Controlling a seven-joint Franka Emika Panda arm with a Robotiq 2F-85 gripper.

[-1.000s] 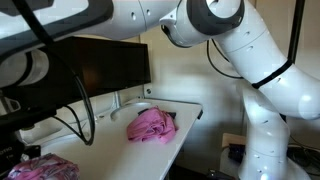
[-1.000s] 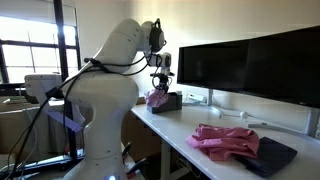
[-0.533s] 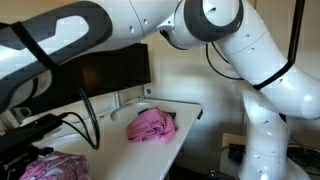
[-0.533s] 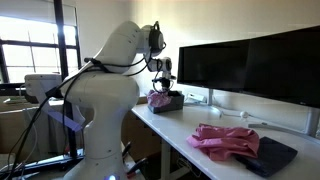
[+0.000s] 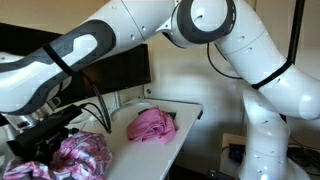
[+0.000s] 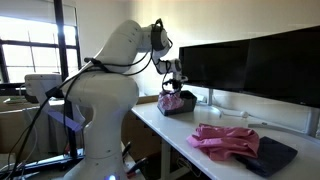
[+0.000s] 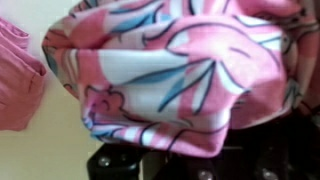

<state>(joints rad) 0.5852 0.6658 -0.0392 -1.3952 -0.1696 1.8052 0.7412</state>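
Note:
My gripper (image 7: 190, 165) is shut on a pink cloth with a blue and white flower print (image 7: 170, 70), which fills most of the wrist view. In both exterior views the gripper (image 5: 50, 130) (image 6: 174, 82) holds this bunched cloth (image 5: 82, 157) (image 6: 177, 101) low over the white desk (image 5: 120, 155) (image 6: 190, 150). A plain pink cloth (image 5: 150, 125) (image 6: 225, 140) lies crumpled on the desk apart from it, and its edge shows at the left of the wrist view (image 7: 15, 70).
Dark monitors (image 5: 115, 68) (image 6: 250, 62) stand along the back of the desk. A dark flat item (image 6: 275, 155) lies partly under the plain pink cloth. The robot's white base (image 5: 265, 130) stands beside the desk's end.
The gripper has carried the printed cloth along the desk in front of the monitors, coming further into one exterior view. The plain pink cloth has not moved.

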